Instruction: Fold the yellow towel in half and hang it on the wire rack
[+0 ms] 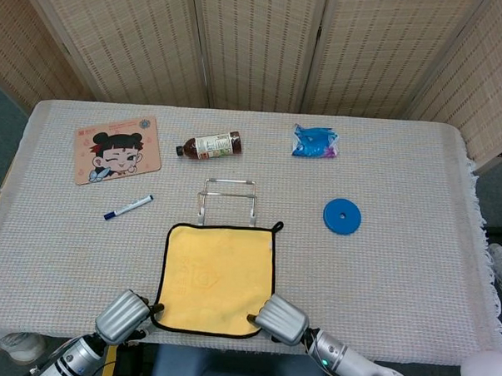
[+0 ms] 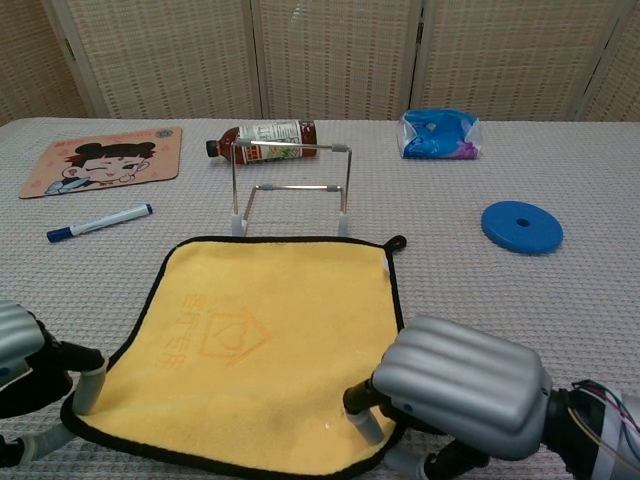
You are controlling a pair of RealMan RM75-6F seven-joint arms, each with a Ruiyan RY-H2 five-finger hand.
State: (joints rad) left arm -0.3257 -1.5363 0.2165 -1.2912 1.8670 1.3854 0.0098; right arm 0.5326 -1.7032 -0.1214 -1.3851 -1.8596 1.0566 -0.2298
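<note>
My left hand (image 2: 25, 365) and right hand (image 2: 455, 385) pinch the yellow towel (image 2: 265, 335) by its near corners; it lies flat on the tabletop (image 2: 520, 300), the wire rack (image 2: 290, 185) just beyond its far edge, straight ahead.

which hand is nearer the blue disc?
Right. The right hand sits at the yellow towel's near right corner, on the same side of the table as the flat blue round disc. The left hand is at the towel's opposite near corner, farther away.
</note>
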